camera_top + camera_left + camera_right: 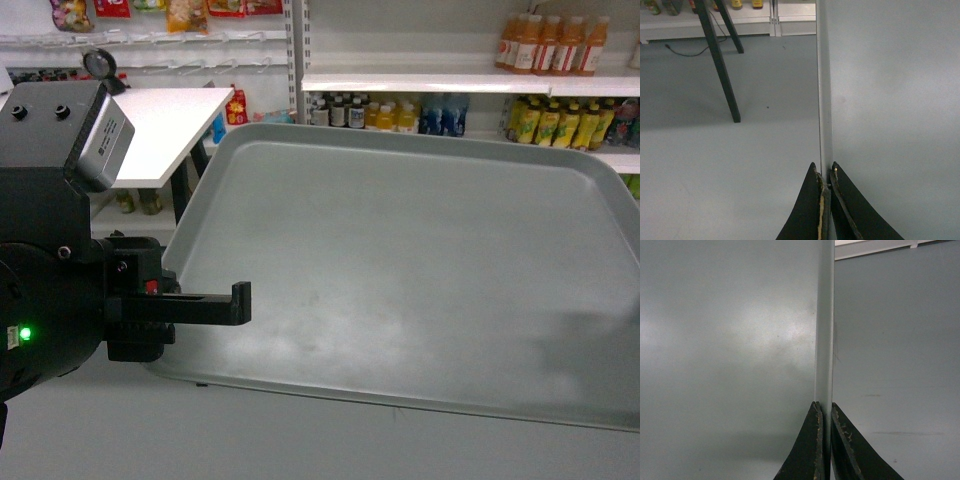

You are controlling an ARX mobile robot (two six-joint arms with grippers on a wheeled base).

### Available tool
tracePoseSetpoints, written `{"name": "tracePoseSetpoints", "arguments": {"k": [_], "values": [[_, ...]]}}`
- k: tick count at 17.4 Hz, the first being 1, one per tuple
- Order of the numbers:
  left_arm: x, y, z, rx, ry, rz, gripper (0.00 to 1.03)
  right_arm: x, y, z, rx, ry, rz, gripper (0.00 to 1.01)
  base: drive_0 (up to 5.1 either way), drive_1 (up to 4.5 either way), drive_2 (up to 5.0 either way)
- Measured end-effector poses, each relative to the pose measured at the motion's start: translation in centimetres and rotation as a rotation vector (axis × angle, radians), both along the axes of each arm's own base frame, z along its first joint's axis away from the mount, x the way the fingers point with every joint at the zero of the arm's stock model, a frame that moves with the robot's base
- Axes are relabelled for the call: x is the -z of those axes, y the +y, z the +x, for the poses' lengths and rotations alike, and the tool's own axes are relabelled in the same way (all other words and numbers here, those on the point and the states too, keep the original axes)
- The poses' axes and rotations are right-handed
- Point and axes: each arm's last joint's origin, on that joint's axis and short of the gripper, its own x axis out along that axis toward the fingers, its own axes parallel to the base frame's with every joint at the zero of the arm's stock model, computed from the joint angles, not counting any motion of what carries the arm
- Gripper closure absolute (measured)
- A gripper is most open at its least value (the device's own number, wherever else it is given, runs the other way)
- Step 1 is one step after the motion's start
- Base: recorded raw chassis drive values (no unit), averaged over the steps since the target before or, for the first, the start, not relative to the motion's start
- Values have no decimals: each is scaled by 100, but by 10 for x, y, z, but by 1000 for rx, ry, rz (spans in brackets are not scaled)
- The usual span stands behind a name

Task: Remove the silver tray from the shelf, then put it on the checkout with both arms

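Two grippers are clamped on the silver tray (400, 280), one on each side rim. In the left wrist view, the left gripper (826, 176) has its two black fingers (807, 210) closed on the tray's raised left rim, with the rim running straight away from the jaws. In the right wrist view, the right gripper (823, 409) is closed the same way on the opposite rim; its finger pads show worn, pale edges. In the head view the left gripper sits at the tray's left edge near the front left corner, with a green light lit on the wrist housing; the right gripper is outside that view. The tray is held in the air, off any surface, filling most of the head view with its inner face bare. Grey floor (715, 150) lies open below the left rim, and black table legs (720, 75) stand well apart from it. Beyond the tray's far edge stand a white table (170, 125) and a shelf (450, 82) carrying bottled drinks (550, 45); no label writing is legible.
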Motion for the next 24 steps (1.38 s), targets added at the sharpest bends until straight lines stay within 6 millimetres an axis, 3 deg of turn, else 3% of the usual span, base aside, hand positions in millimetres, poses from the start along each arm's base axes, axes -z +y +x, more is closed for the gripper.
{"name": "tracePoseSetpoints", "arguments": {"k": [24], "values": [[0, 0, 0, 0, -1, 0, 100, 0, 0, 0, 0, 0, 0, 99, -500, 243, 243]]}}
